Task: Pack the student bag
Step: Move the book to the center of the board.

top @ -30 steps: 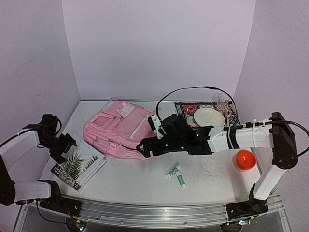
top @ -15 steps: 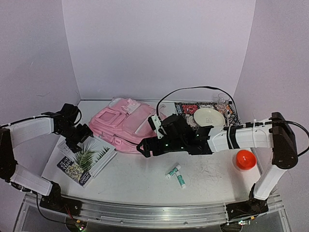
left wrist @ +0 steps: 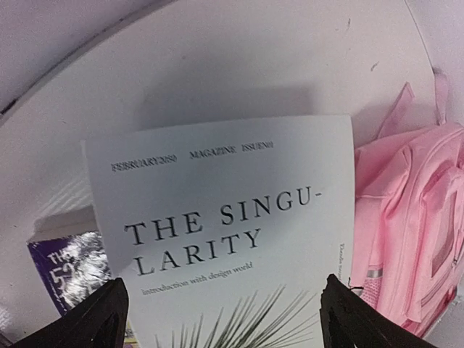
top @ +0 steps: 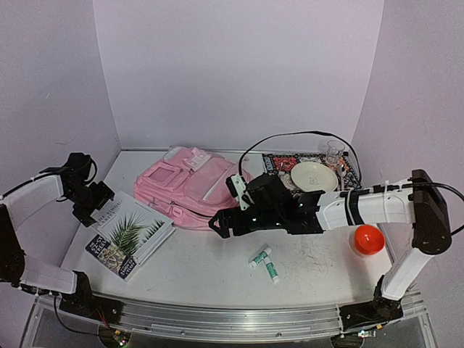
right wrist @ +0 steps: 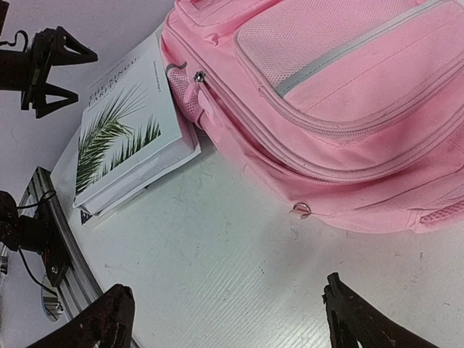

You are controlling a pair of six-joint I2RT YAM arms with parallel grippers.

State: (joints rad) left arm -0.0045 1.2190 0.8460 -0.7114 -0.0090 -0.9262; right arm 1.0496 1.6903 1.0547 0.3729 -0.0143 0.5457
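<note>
Student bag [top: 190, 190], one; magazines [top: 129, 233], seemingly two; tubes [top: 271, 271], two.

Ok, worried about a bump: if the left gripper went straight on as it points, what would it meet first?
Probably the cover of the white palm-leaf magazine: the open left gripper points straight at it, though depth is unclear. The pink fabric backpack lies off that line.
</note>
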